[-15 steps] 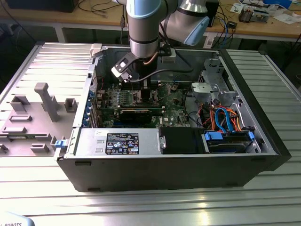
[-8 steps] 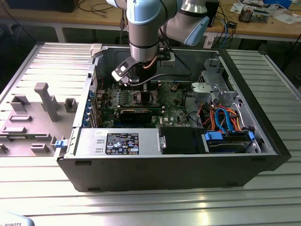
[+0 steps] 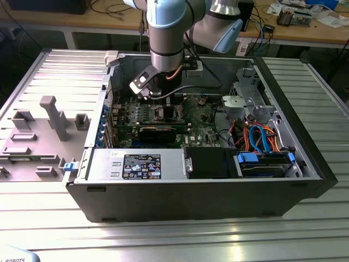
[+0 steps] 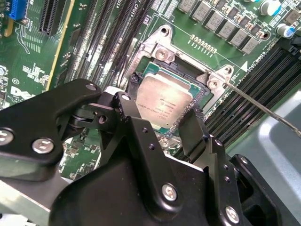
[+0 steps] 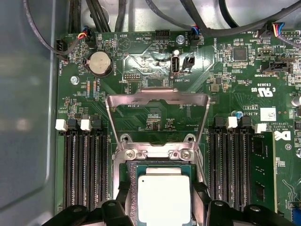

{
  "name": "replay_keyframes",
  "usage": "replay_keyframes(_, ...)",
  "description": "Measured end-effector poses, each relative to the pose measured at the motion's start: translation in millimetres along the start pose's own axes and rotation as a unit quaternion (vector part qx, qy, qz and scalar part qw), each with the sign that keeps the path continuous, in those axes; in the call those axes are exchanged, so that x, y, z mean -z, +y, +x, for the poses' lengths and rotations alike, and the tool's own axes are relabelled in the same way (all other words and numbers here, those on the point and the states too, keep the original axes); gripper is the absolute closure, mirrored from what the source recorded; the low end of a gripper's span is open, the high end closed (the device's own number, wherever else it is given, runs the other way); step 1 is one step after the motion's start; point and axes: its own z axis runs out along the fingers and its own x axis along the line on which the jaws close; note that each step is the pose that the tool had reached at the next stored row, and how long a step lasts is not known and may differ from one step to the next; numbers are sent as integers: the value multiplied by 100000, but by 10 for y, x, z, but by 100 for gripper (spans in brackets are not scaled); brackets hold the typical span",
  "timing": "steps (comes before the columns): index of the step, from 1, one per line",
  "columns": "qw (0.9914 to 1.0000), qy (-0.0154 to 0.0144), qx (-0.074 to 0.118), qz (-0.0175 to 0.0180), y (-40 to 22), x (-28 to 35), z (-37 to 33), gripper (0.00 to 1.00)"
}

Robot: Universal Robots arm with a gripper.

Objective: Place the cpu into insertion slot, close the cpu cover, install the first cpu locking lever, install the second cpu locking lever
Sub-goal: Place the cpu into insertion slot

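Observation:
The cpu (image 5: 162,202) (image 4: 162,101), a small square chip with a silvery top and green edge, lies in the insertion slot (image 5: 155,154) (image 4: 160,49) on the green circuit board. My gripper (image 5: 162,188) (image 4: 160,113) straddles it, with one black finger (image 4: 124,106) against each of two opposite edges. The cpu cover (image 5: 157,96), a silver frame with a window, is swung open away from the slot. A thin locking lever (image 4: 263,109) sticks out unlatched from a corner of the slot. In the exterior view the gripper (image 3: 159,98) reaches down into the computer case.
Long black memory slots (image 5: 82,169) flank the slot on both sides. The open computer case (image 3: 283,109) has walls all round, with cables, drive bays (image 3: 262,158) and a power supply (image 3: 136,166) at the front. A grey fixture tray (image 3: 43,131) lies at the exterior view's left.

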Motion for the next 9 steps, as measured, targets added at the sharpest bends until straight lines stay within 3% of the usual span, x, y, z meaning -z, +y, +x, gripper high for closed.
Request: replay_keyframes(9, 100000, 110, 0, 1, -1, -18, 54, 38)
